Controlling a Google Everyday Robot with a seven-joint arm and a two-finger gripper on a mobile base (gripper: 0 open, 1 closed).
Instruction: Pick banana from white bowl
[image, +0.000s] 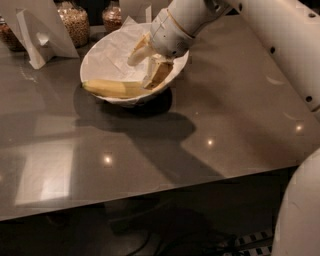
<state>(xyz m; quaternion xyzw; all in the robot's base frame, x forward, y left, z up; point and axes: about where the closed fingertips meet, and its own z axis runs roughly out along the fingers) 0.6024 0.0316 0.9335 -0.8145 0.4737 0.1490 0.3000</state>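
Note:
The white bowl (100, 52), wide and lined with crumpled white paper, stands at the back of the grey table. A yellow banana (114, 89) lies along the bowl's near side. My gripper (140, 75) reaches down into the bowl from the upper right. It is open, with one finger over the paper and the other at the banana's right end. It holds nothing.
A folded white card stand (37, 35) stands left of the bowl. Two glass jars (75, 22) of nuts or grains stand behind it. My white arm (280, 45) crosses the table's right side. The table's front edge (150, 197) runs across the lower part of the view.

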